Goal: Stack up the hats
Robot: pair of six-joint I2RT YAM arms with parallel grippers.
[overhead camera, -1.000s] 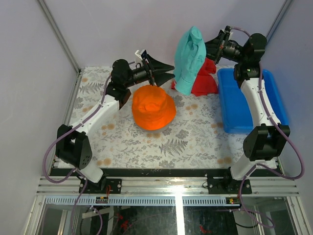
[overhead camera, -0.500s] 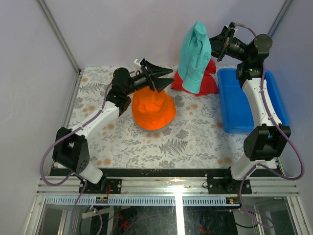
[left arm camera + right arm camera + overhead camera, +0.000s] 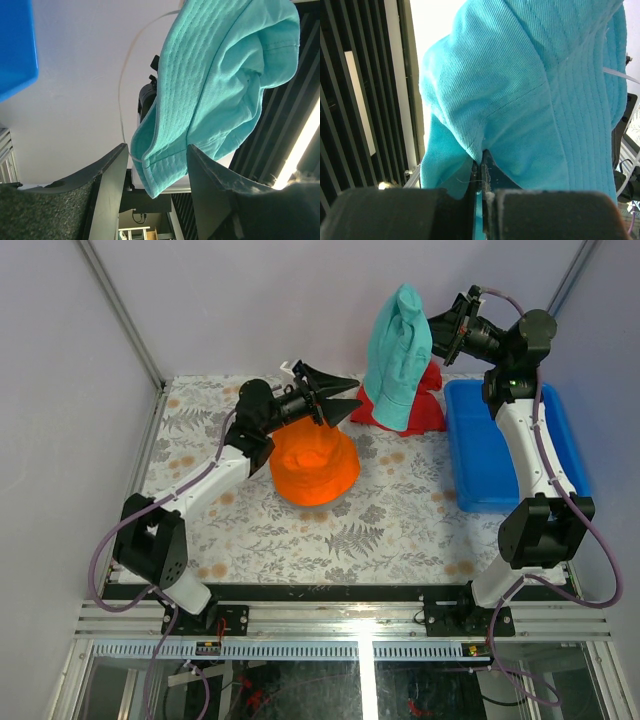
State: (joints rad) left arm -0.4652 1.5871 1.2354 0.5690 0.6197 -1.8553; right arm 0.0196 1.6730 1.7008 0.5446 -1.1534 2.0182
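Note:
My right gripper (image 3: 438, 332) is shut on the crown of the teal hat (image 3: 400, 355) and holds it high over the back of the table, brim down. In the right wrist view the jaws (image 3: 481, 172) pinch a fold of the teal fabric (image 3: 530, 90). My left gripper (image 3: 352, 395) is open, just left of the hat's lower brim. In the left wrist view the teal brim (image 3: 200, 100) hangs between and beyond the spread fingers (image 3: 107, 190); I cannot tell whether they touch it. The orange hat (image 3: 312, 465) sits crown up on the table under the left wrist. The pink and grey hats are out of view.
A red cloth (image 3: 428, 408) lies bunched at the back behind the teal hat. A blue bin (image 3: 495, 450) stands at the right side, and its corner shows in the left wrist view (image 3: 15, 45). The table (image 3: 400, 530) has a fern-patterned cover.
My right gripper has hardly moved the teal hat. My left gripper has hardly moved and stays open.

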